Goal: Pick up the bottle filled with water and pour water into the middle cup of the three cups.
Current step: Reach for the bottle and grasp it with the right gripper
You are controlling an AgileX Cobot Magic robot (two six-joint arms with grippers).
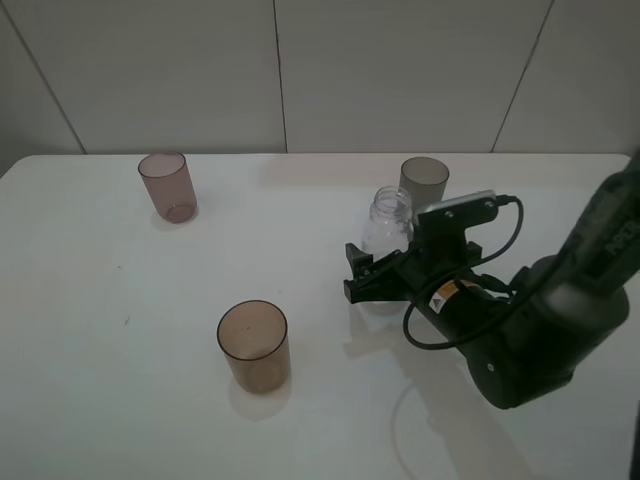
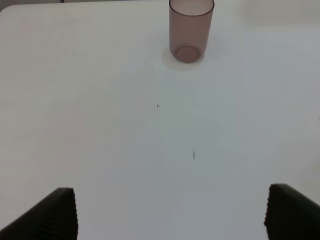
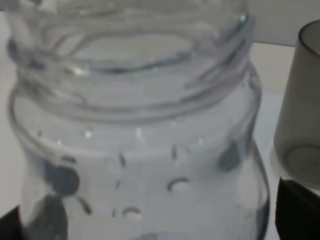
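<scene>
Your left claw (image 2: 170, 215) hangs released over the white tabletop (image 1: 90, 320) on the left side. Its two dark fingertips (image 2: 62, 215) are spread wide with only tabletop between them, and only its own wrist camera shows it. Ahead of it, at the far left, stands the pinkish-mauve cup (image 1: 167, 186), upright. Nearer to you and a little to the right is the middle cup (image 1: 254, 346), the brown tumbler, upright and well apart from the other two cups and from the right claw. Right of centre stands the bottle (image 1: 388, 218), clear and upright, its wide threaded neck open at the top. The right wrist view shows droplets clinging inside its shoulder. Its base is hidden behind your right claw (image 1: 358, 273), which reaches in from the right at the bottle's near side. In the wrist view the bottle's body fills the space between that claw's two dark fingers (image 3: 300, 210), one at either flank. They are not pressing on it, only bracketing it. Just beyond the bottle and slightly right sits the dark grey cup (image 1: 424, 181), upright and close beside the bottle, with a sliver of tabletop showing between them. The right arm (image 1: 540, 330) runs off toward the near right.
</scene>
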